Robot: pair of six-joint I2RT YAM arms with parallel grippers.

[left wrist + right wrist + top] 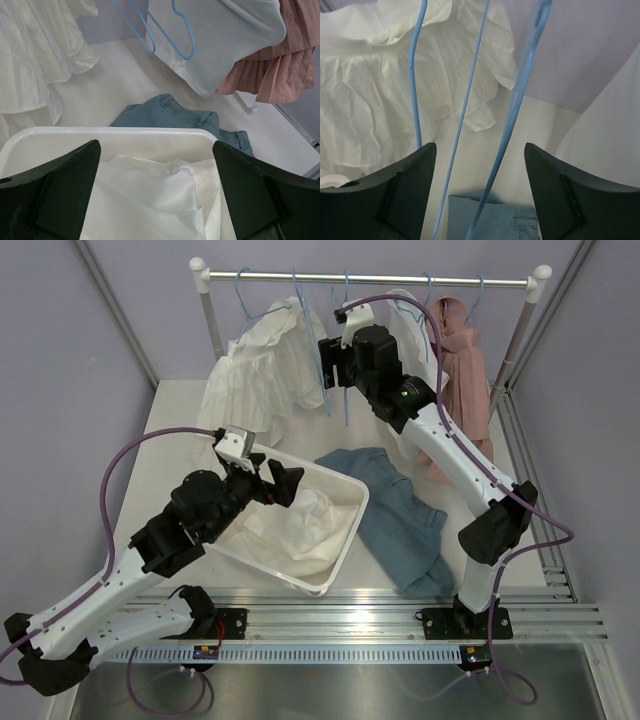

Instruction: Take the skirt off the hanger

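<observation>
Now the denim skirt (400, 515) lies flat on the desk (180, 410), below the right end effector (477, 150). Its waistband points toward the rack (400, 280), and its long axis runs back toward the arm bases. That end effector stands open, with bare blue hanger wires (515, 102) between its fingers. The left end effector (155, 145), wide open, hovers over the white bin (345, 540).

The rail (370, 278) runs across the back of your counter (180, 410). On it, from your left, hang a ruffled garment (262, 370), bare hangers (464, 107), a plain garment (215, 45) and a pleated skirt (465, 370). In front at left, the bin (125, 137) holds cloth (300, 530). The denim skirt (400, 515) lies on the counter just right of it.
</observation>
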